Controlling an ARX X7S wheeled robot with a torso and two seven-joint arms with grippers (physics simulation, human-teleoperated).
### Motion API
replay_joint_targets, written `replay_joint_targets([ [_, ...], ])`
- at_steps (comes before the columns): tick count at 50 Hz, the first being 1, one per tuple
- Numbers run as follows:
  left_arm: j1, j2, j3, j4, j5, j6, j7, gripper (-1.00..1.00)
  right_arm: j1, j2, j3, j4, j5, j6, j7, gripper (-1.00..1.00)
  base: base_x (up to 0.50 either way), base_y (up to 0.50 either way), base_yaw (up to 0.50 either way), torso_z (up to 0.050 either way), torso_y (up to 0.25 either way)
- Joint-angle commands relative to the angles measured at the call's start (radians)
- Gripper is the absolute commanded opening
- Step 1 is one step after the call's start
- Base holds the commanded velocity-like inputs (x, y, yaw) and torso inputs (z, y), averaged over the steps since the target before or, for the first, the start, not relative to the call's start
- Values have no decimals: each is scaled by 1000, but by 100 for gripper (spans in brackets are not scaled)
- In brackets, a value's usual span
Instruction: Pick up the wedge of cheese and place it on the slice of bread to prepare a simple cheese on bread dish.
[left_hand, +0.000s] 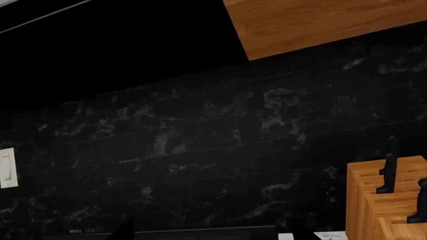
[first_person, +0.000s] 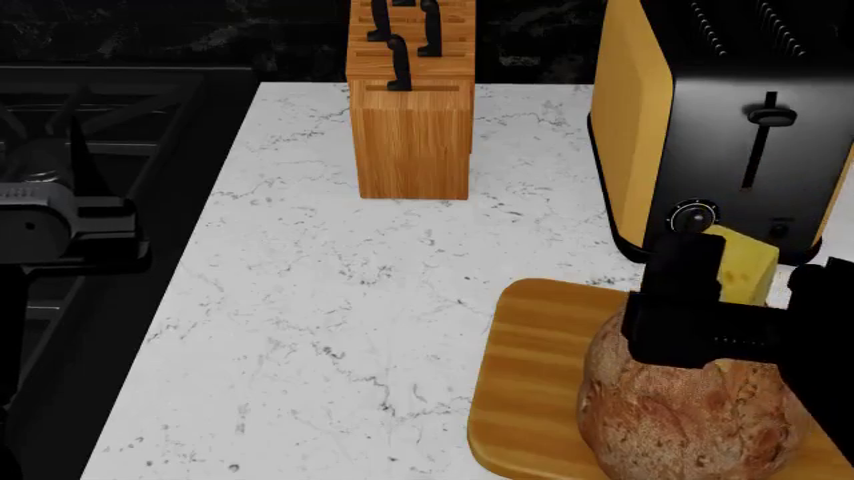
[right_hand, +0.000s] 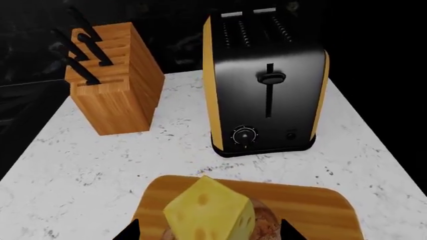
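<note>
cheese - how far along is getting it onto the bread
Done: the wedge of cheese is off the counter, above the loaf on the cutting board. In hand: the right gripper is around it. Left: whether it touches the crust is unclear; release and withdraw. Left gripper idle.

- The head view looked steeply down over the white counter (first_person: 334, 300).
- The right wrist view sat close above the bread (right_hand: 263, 220), facing the toaster (right_hand: 263, 85).
- The left wrist view faced the dark wall (left_hand: 200, 140).
- All 3 views shared the knife block (first_person: 410, 120).
</note>
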Motion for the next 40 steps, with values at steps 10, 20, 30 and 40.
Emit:
replay_joint_targets([
  [10,-2,-4,4,0,-5,-3,-5,100,369,71,-150,-63,238,-27,214,100,0,0,0,0,0],
  [20,-1,-5,3,0,-8,0,-7,100,617,83,-379,-204,351,-148,293,100,0,0,0,0,0],
  [30,0,-7,5,1,-11,2,-9,100,590,-7,-470,-289,251,-222,223,100,0,0,0,0,0],
  [40,1,-8,5,1,-13,5,-12,100,444,-121,-452,-236,17,-203,12,100,0,0,0,0,0],
])
